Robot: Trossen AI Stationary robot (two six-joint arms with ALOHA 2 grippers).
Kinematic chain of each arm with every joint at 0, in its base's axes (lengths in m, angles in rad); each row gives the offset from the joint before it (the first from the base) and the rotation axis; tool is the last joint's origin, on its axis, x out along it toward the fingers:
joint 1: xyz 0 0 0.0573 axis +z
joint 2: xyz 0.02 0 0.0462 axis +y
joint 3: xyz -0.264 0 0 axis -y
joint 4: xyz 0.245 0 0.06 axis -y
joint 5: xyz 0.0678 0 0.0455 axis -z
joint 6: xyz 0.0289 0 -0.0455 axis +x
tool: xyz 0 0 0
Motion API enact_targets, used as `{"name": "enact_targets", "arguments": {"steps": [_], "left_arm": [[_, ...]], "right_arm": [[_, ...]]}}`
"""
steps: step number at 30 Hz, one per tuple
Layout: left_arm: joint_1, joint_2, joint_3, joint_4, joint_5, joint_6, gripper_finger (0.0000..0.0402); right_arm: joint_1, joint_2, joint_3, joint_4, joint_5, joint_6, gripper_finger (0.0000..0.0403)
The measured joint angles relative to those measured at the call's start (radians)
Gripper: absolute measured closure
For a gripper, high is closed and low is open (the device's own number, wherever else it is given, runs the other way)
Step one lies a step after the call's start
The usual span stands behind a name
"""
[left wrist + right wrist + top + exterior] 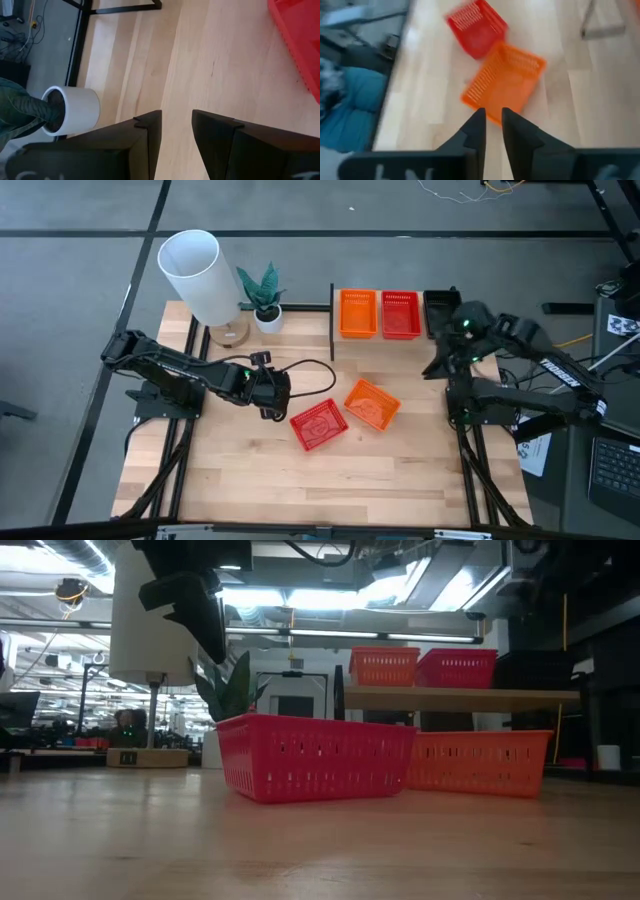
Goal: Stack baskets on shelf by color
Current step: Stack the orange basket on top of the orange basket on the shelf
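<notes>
Right end effector (490,125), fingers slightly parted and grasping nothing, hovers near empty orange (504,85) and red baskets (476,27).

Pale wood under bright perforated plastic

The light, smooth-grained wooden tabletop (400,470) carries a red mesh-walled plastic basket (318,425) and an orange mesh-walled plastic basket (372,403); the small light-wood shelf (460,697) stands on thin matt black metal posts
</notes>
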Motion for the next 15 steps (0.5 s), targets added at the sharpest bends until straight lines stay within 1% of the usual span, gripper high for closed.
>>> {"name": "enact_targets", "arguments": {"steps": [2,3,5,6,7,9,11,15], "left_arm": [[0.0,0.0,0.0,-0.001,0.0,0.0,0.0301],[0.0,0.0,0.0,0.0,0.0,0.0,0.0301],[0.0,0.0,0.0,-0.001,0.0,0.002,0.0301],[0.0,0.0,0.0,-0.001,0.0,0.002,0.0301],[0.0,0.0,0.0,-0.001,0.0,0.002,0.0301],[0.0,0.0,0.0,-0.003,0.0,0.003,0.0301],[0.0,0.0,0.0,-0.003,0.0,0.003,0.0301],[0.0,0.0,0.0,-0.006,0.0,0.002,0.0301]], "right_arm": [[0.065,-0.017,-0.106,0.079,0.061,0.084,0.0348],[0.102,-0.021,-0.16,0.121,0.06,0.115,0.035],[0.178,-0.022,-0.252,0.222,0.026,0.173,0.0351],[0.221,-0.023,-0.283,0.274,0.018,0.214,0.0351],[0.267,-0.012,-0.279,0.274,0.045,0.249,0.0351],[0.368,0.014,-0.249,0.286,0.175,0.28,0.0351],[0.465,0.03,-0.209,0.293,0.295,0.279,0.0351],[0.621,0.061,-0.098,0.253,0.588,0.285,0.0351]]}}
